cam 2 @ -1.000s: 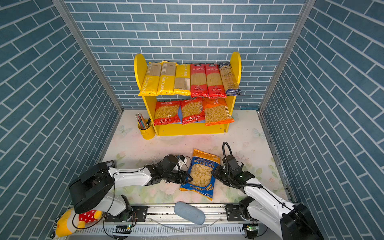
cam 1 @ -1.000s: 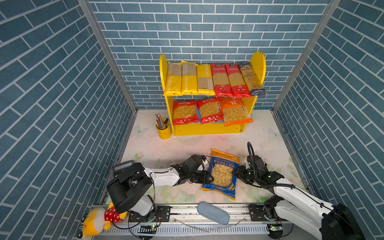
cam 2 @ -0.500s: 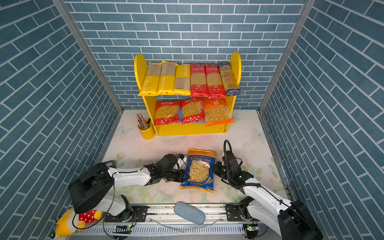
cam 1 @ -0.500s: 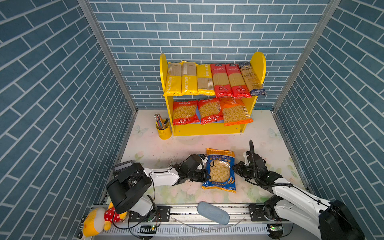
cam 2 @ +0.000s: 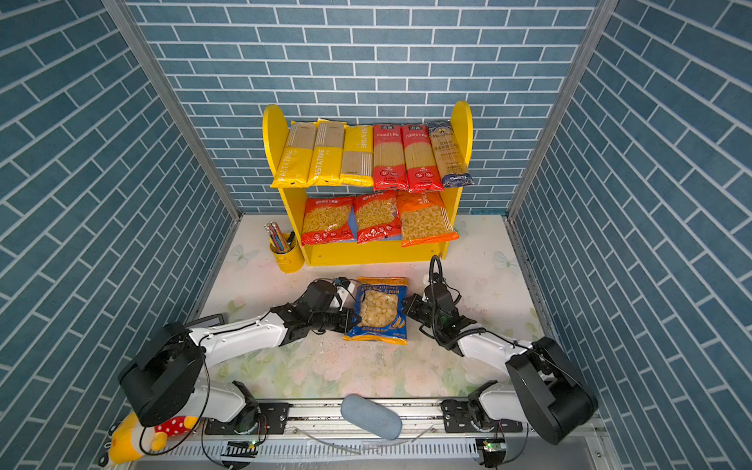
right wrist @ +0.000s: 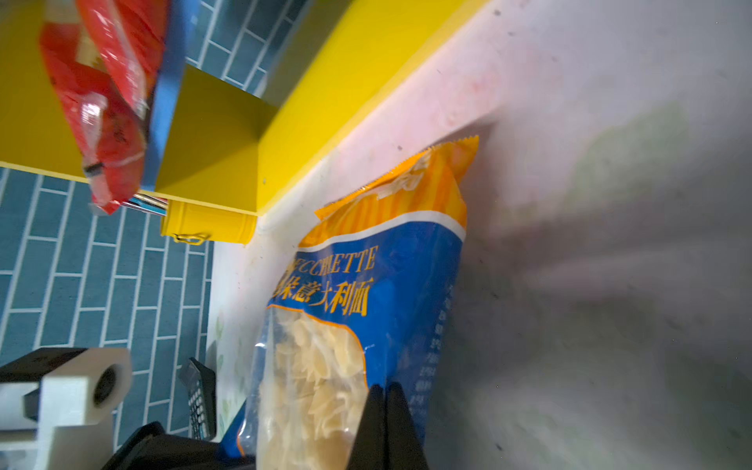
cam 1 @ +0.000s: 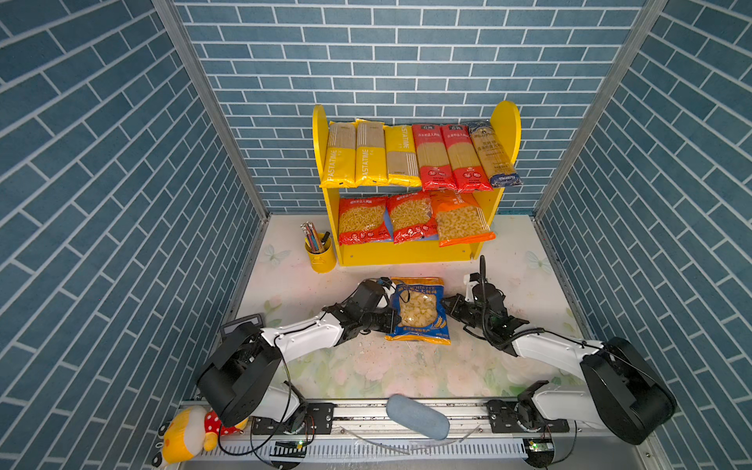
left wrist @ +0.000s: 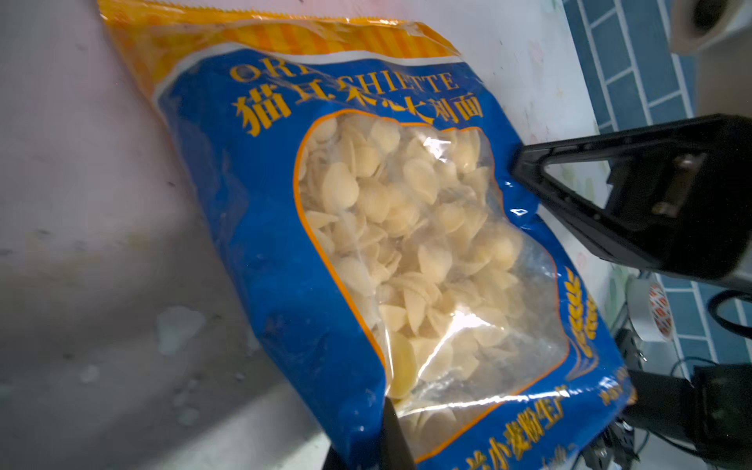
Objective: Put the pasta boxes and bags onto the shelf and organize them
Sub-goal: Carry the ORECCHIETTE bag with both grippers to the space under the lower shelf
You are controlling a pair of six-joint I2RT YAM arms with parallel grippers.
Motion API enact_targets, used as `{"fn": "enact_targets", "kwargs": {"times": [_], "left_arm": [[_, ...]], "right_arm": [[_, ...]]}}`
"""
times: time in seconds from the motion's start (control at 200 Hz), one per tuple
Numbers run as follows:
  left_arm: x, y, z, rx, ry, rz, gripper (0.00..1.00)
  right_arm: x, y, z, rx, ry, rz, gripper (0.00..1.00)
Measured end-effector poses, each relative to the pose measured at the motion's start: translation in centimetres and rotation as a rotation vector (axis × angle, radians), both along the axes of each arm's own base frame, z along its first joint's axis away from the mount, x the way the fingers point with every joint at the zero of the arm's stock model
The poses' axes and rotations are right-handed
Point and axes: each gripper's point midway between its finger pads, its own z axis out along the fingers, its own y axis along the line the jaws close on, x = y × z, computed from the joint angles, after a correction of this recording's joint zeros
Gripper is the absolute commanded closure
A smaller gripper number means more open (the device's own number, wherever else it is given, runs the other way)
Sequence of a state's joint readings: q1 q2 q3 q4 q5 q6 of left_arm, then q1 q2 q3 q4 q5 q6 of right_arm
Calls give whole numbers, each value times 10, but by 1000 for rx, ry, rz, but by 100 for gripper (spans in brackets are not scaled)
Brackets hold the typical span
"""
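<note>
Blue orecchiette bag (cam 1: 419, 311) is held up off the table (cam 1: 366, 366) before the shelf (cam 1: 407, 255); left gripper (cam 1: 395, 317) and right gripper (cam 1: 444, 302) are pinching its opposite side edges, jaws closed tight.

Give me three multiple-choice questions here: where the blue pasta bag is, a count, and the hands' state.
1. The blue bag is where by the shelf: A on it; B before it, off the table; C behind it.
2. Long packs on the shelf's top tier: A six; B four; C eight.
3. The left hand and right hand are: A wide open; B above the shelf; C shut at the bag's sides.
Answers: B, held up between the hands; A, three yellow, two red, one dark blue; C, both closed against its edges.
</note>
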State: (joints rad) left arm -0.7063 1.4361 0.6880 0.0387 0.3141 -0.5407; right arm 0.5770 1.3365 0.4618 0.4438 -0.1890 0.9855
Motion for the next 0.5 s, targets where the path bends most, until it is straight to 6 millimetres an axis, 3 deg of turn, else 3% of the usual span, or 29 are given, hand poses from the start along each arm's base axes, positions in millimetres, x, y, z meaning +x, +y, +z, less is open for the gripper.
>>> {"fn": "enact_targets", "kwargs": {"times": [0.24, 0.5], "left_arm": [[41, 4, 17, 70, -162, 32, 100], [76, 2, 32, 121, -316, 63, 100]], "right_arm": [[54, 16, 17, 62, -107, -33, 100], [94, 20, 32, 122, -185, -63, 100]]}}
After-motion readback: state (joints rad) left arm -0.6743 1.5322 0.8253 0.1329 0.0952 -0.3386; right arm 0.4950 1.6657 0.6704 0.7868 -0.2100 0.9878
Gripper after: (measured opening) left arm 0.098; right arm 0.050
